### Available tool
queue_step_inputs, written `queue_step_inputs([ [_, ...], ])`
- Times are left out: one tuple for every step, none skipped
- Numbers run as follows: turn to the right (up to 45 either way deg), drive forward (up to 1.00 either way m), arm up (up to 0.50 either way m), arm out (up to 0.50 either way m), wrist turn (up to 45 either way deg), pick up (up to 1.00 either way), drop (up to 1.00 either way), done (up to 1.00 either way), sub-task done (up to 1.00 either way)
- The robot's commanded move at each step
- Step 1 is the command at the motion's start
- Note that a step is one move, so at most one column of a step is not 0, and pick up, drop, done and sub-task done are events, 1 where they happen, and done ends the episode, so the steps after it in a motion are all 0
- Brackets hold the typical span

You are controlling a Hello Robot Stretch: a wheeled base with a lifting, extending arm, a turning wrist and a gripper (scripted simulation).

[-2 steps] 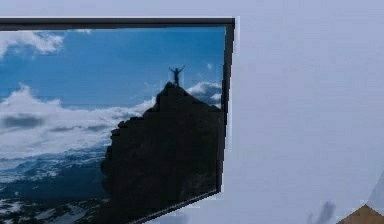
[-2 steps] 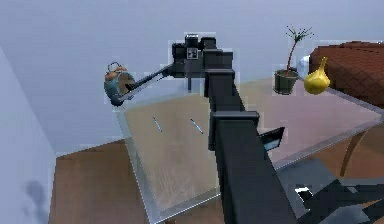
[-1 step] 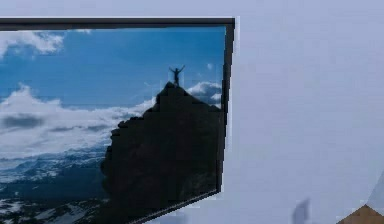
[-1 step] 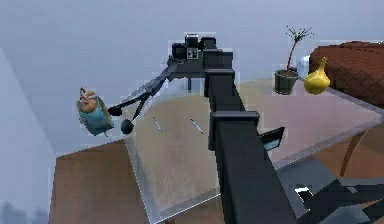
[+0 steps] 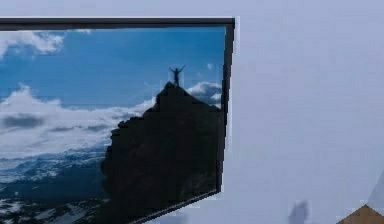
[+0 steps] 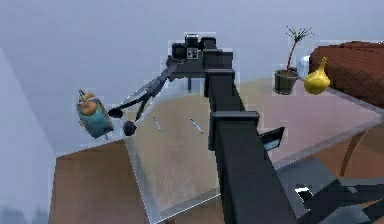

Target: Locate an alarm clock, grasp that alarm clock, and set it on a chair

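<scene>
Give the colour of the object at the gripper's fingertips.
The object is teal-blue with an orange-tan top; the arm side view shows it best.

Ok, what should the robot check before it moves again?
1. Load held: the teal thing hangs at the gripper, clear of the table: ok.
2. Teal thing is the alarm clock: cannot tell.
3. Chair found: the brown padded thing may be one: cannot tell.
4. Way ahead free: the wall picture seems close in the forward view: not ok.
5. Arm apart from the plant and the yellow thing: ok.
</scene>
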Motion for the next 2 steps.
queue_step_inputs([
  [0.0, 0.00, 0.00, -0.48, 0.0, 0.00, 0.00, 0.00, 0.00],
  [-45.0, 0.00, 0.00, 0.00, 0.0, 0.00, 0.00, 0.00, 0.00],
])
